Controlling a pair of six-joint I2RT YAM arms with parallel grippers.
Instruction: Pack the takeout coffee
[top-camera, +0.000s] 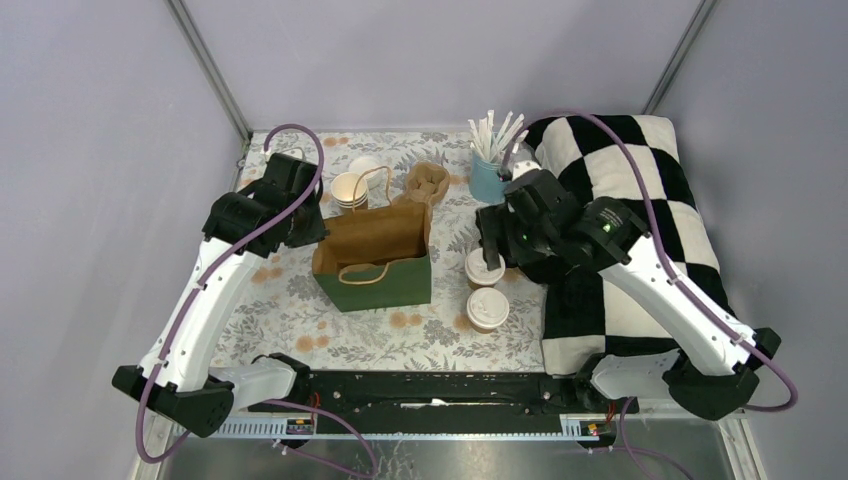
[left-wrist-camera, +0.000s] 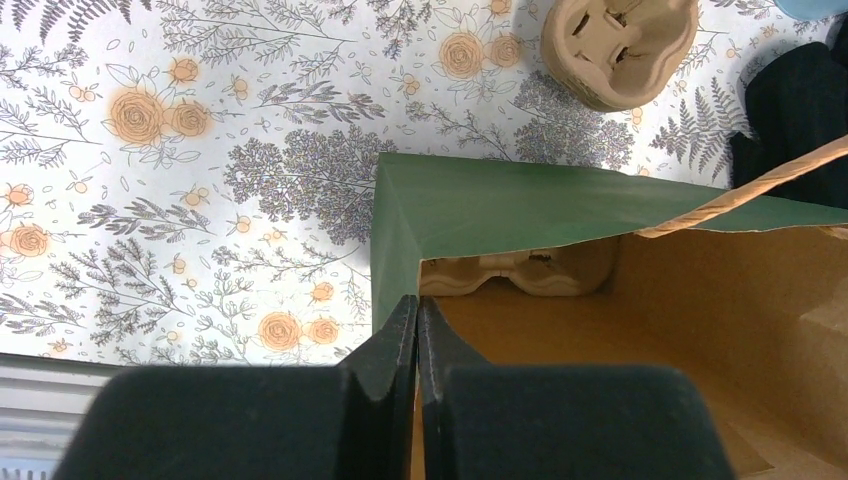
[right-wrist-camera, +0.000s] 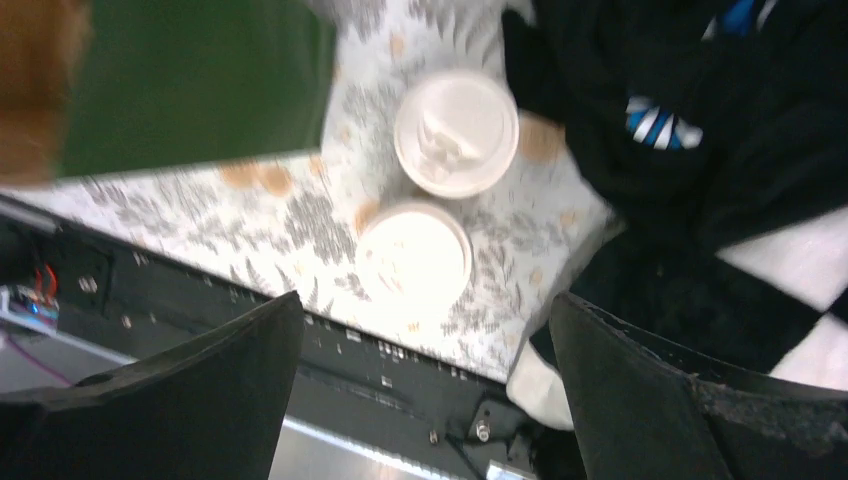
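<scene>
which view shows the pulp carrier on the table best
Left wrist: the carrier is close and sharp, its cup wells clear. The top view shows it small behind the bag. The right wrist misses it.

Twin white-and-black arms on a black base rail (top-camera: 440, 385)
Left arm (top-camera: 195, 310) and right arm (top-camera: 680, 310) share white link shells, black joint housings and a trailing purple cable (top-camera: 292, 128); a green light (top-camera: 607, 228) glows on the right one; the fingers (left-wrist-camera: 385, 350) are matt black wedges

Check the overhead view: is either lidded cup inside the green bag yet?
No: the far cup and the near cup both stand on the table beside the bag.
</scene>
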